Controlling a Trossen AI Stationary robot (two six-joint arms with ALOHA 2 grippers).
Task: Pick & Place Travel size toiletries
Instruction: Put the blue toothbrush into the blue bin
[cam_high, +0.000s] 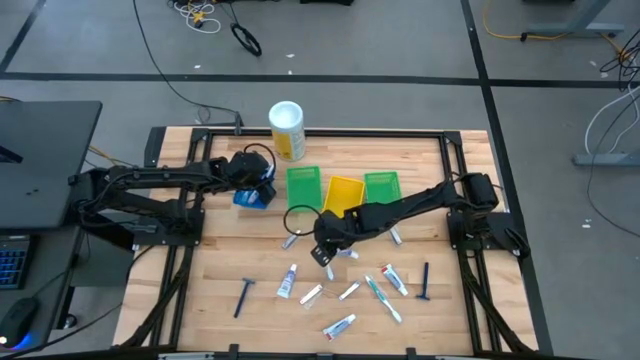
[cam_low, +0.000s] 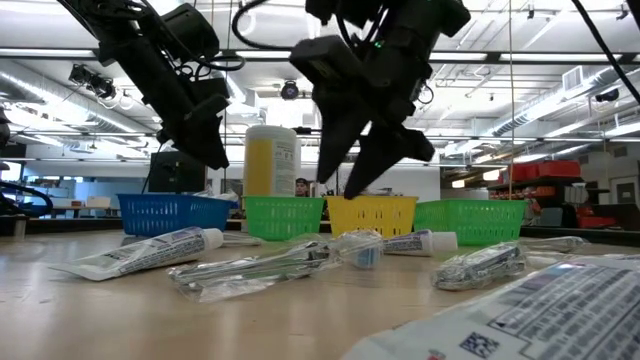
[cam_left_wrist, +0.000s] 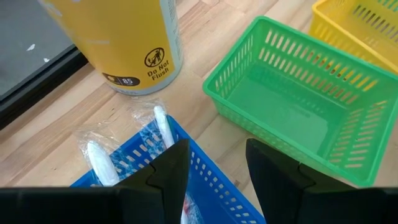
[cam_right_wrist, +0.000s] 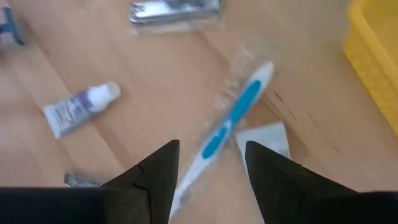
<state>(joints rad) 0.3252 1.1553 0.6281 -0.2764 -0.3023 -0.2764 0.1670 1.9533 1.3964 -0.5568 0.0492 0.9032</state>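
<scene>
The right tool (cam_right_wrist: 208, 165), its fingers spread and empty, hangs over the middle of the desk (cam_high: 220, 265) above a wrapped white-and-teal toothbrush (cam_right_wrist: 231, 121). The brush lies flat on the wood, just beside the yellow bin (cam_right_wrist: 376, 56) and in line with the gap between the fingers. In the wrist view a white toothpaste tube rests right against the brush.

The step in hand looks like a pick. To do it well, the tool would likely need to drop straight down with one finger on each side of the handle, close across the narrow width, and catch the stiff brush, not only the loose clear wrapper. The tube alongside could be pinched by mistake.

More toiletries lie scattered toward the desk's near edge: a small toothpaste tube (cam_right_wrist: 81, 107), a dark blue razor (cam_high: 244, 295) and a second razor (cam_high: 425, 281) near the right side.

The left tool (cam_left_wrist: 214, 165), also spread and holding nothing, hovers over the blue bin (cam_left_wrist: 140, 171) near the back left of the desk. Wrapped toothbrushes (cam_left_wrist: 163, 124) already stick out of the bin. A green bin (cam_left_wrist: 305, 112) sits next to it, and a white-and-yellow canister (cam_left_wrist: 134, 43) stands behind.
</scene>
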